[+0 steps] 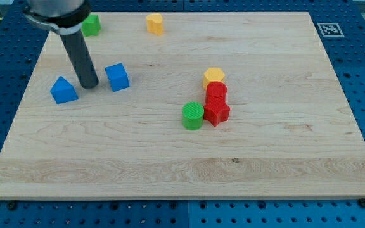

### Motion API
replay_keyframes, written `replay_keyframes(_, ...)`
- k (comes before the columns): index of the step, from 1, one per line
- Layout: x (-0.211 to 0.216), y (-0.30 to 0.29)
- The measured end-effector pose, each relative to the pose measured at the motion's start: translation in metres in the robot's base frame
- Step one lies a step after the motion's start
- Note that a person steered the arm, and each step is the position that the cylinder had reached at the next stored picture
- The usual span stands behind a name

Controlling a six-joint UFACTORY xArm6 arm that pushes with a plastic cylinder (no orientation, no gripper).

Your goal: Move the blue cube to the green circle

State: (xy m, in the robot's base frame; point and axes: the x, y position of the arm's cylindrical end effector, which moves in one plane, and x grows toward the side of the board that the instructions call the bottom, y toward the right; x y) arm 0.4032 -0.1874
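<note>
Blue cube (117,76) sitting on the bench (182,164) in the upper left part of the camera view, just to the right of my tip (89,85). Tip resting between two blue blocks: cube close on its right, blue wedge-like block (63,90) a little further off on its left. Tip and cube not touching; a small clear gap between them. No jaws on this arm, only the dark rod (81,57) coming down from the view's top left, so nothing opening, closing or clamping, and nothing being held.

Green circle (193,116) lying well apart from the cube, toward the view's centre and lower down. Pressing against its right side, a red block (216,113), with a second red block (216,91) just behind that one and a yellow block (213,77) behind again, the three forming a short line running up the view. Bench between cube and green circle lying bare, no block standing in the straight line across.

Further off: another green block (91,25) near the top left corner, partly hidden by the rod's housing, and another yellow block (154,23) near the top edge.

Counting: two blue, two green, two red, two yellow, eight blocks in all. Black-and-white marker (329,29) sitting at the bench's top right corner.
</note>
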Motion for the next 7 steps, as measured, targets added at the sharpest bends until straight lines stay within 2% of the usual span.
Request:
replay_keyframes(1,-0.040,0.000)
replay_keyframes(2,-0.050,0.039)
replay_keyframes(3,-0.010,0.041)
replay_keyframes(6,0.014,0.042)
replay_keyframes(7,0.026,0.062)
